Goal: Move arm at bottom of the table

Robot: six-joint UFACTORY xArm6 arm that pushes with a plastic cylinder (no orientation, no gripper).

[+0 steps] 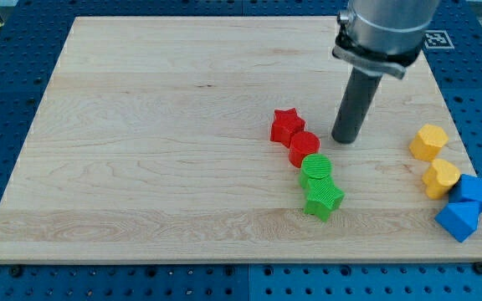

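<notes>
My tip (345, 140) rests on the wooden board (141, 150), right of centre, under the grey arm (383, 29) that comes in from the view's top right. A red star (287, 125) lies just left of the tip. A red cylinder (304, 148) touches the star at its lower right. A green cylinder (315, 170) and a green star (323, 200) continue that line toward the view's bottom. The tip stands a short gap to the right of the red cylinder, touching no block.
At the board's right edge lie two yellow blocks (428, 142) (440, 177) and two blue blocks (474, 191) (458, 221). A blue perforated table (7, 100) surrounds the board. A fiducial marker (436, 39) sits at the top right.
</notes>
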